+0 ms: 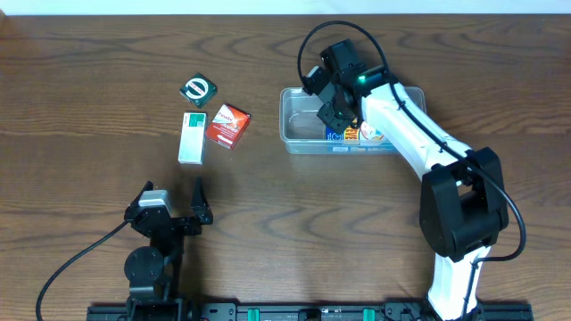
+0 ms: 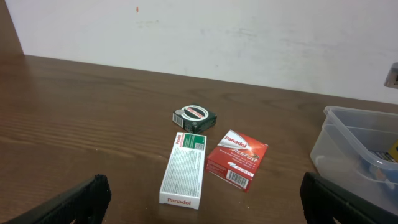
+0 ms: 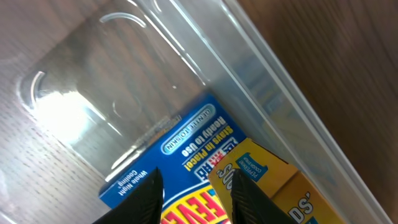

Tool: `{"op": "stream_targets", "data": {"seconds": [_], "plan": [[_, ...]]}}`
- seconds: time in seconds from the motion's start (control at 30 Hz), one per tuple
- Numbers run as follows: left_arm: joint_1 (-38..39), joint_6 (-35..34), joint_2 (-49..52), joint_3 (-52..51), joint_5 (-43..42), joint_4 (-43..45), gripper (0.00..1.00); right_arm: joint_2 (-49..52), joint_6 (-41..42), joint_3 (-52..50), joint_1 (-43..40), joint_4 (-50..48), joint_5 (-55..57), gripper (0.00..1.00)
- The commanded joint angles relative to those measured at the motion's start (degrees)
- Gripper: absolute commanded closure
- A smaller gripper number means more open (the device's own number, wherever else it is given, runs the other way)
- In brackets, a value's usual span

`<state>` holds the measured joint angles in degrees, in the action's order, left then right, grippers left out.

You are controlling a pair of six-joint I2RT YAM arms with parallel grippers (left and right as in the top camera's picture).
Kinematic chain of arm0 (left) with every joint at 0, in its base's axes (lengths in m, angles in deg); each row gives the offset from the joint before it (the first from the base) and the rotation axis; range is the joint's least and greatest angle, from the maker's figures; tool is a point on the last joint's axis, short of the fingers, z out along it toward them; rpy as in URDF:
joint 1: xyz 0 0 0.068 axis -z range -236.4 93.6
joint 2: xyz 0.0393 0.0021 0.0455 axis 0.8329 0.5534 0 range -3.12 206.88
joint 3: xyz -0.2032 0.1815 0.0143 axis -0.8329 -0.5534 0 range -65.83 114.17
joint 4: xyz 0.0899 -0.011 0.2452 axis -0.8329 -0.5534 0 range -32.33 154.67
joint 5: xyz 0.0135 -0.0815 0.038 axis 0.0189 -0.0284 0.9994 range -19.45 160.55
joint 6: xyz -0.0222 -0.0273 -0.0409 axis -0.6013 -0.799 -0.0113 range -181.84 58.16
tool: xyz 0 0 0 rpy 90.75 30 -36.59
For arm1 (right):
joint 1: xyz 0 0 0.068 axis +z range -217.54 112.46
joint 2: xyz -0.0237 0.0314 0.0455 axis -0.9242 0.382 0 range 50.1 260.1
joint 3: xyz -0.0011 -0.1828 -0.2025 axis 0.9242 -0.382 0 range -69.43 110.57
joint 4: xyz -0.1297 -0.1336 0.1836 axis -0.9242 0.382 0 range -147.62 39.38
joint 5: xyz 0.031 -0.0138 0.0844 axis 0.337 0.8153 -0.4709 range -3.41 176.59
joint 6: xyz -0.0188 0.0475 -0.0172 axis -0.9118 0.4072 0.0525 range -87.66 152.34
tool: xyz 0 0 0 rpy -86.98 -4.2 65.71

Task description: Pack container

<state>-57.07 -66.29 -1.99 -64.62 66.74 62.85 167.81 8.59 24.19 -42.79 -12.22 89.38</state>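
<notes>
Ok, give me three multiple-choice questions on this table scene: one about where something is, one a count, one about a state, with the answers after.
1. Where is the right pincer?
A. Over the clear plastic rectangular container
B. Parked near its arm's base
C. Off the table

2. How many small boxes lie on the brown wooden table outside that container?
A. One
B. Three
C. Five

3. What state is the left pincer in?
A. Shut on a box
B. Shut, empty
C. Open, empty

Answers:
1 A, since its fingers show above the container's floor in the wrist view.
2 B, since a dark green square box, a white-and-green long box and a red box lie there.
3 C, since its fingers stand wide apart with nothing between them.
</notes>
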Motion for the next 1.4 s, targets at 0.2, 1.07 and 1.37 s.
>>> {"op": "stream_targets", "data": {"seconds": [0.2,1.07,1.37], "plan": [[-0.26,0.35,-0.09,-0.98,-0.02,-1.92,0.02,-1.09,-0.74,0.33,-1.14,0.55,1.73,0.66],[-0.26,0.35,-0.09,-0.98,-0.02,-1.92,0.02,-1.2,5.42,12.52,2.78,10.14,-5.77,0.46],[-0.26,0.35,-0.09,-0.98,-0.02,-1.92,0.02,-3.85,10.86,18.23,2.4,17.53,-6.47,0.33]]}}
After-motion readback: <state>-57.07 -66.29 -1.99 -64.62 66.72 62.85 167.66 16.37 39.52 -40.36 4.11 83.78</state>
